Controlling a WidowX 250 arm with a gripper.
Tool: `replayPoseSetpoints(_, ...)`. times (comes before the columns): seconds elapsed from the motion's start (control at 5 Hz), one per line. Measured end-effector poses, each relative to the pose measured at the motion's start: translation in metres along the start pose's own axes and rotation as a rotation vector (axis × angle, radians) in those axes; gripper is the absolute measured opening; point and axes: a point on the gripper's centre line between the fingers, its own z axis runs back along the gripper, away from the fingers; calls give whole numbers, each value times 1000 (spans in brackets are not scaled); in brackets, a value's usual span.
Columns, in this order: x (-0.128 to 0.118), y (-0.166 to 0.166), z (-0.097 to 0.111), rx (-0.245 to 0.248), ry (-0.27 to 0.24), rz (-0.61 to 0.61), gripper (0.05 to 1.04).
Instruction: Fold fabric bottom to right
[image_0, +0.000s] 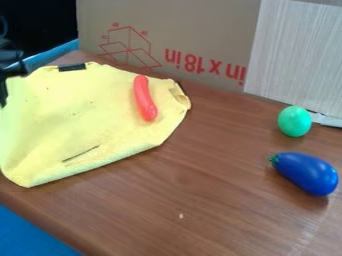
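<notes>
I see the claw (11, 69) at the left edge of the frame, in the upper part, dark and partly cut off by the edge, next to the yellow fabric (80, 112); from here I can't tell whether it is wide or narrow, or whether it has hold of the cloth. The fabric spreads across the left half of the frame on the brown wooden surface (200, 175), its lower edge slanting up from a blunt corner at lower left towards the middle. Its right-hand corner looks curled, and there are soft creases near the lower left corner. A black strip (71, 67) sits on its top edge, and a thin dark line marks it lower down. On top of the cloth, towards its right side, lies a slightly curved orange-red toy (145, 98), roughly upright in the frame. Over at the right, well apart from the cloth, are a green egg-shaped thing (294, 121) and, below it, a blue toy eggplant (307, 174) lying tilted, its green stem end pointing up and left. Behind it all stands a cardboard sheet (200, 30) with red print, with a pale wood-grain panel (297, 55) at upper right.
</notes>
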Motion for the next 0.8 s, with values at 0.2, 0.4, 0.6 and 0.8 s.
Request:
replayPoseSetpoints(0.2,3,-42,16,4,9,-9,59)
replayPoseSetpoints(0.4,1,-81,18,23,21,6,58)
replayPoseSetpoints(0.6,-4,-131,5,63,69,32,58)
replayPoseSetpoints(0.8,-1,-168,-3,72,95,84,58)
